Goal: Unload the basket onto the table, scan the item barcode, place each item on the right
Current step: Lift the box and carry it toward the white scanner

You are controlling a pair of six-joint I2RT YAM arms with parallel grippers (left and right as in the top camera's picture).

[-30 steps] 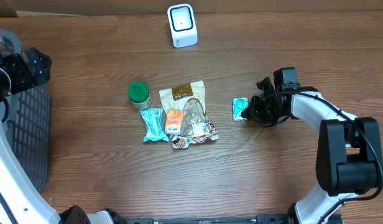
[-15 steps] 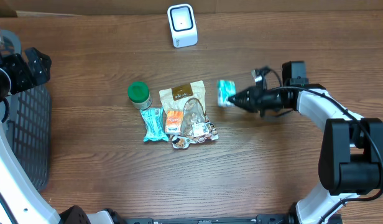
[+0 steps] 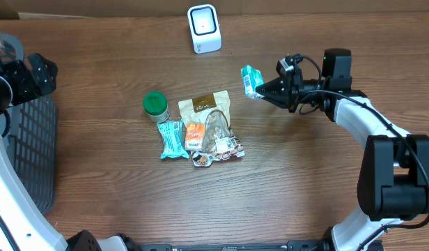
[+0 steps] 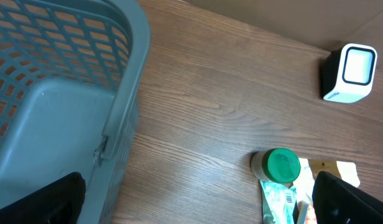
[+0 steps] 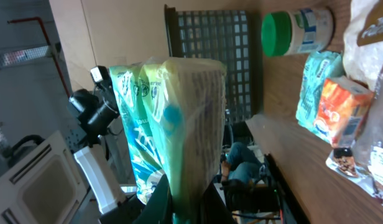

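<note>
- Right gripper (image 3: 264, 90): jaws clamped on teal packet (image 3: 252, 81), lifted off table (image 3: 117, 188)
- Packet sits right of and nearer than white scanner (image 3: 204, 28), apart from it
- Left gripper (image 3: 35, 73): jaws wide apart, nothing between them, by grey basket (image 4: 67, 93)

Grey basket (image 4: 130, 74), green-lidded jar (image 3: 156, 105)

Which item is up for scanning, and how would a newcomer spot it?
Start from the white scanner at the table's far edge, then look toward the right arm. The teal-and-green packet is pinched in the right gripper, off the wood. Unlike the snacks piled mid-table, it is alone and held.
</note>
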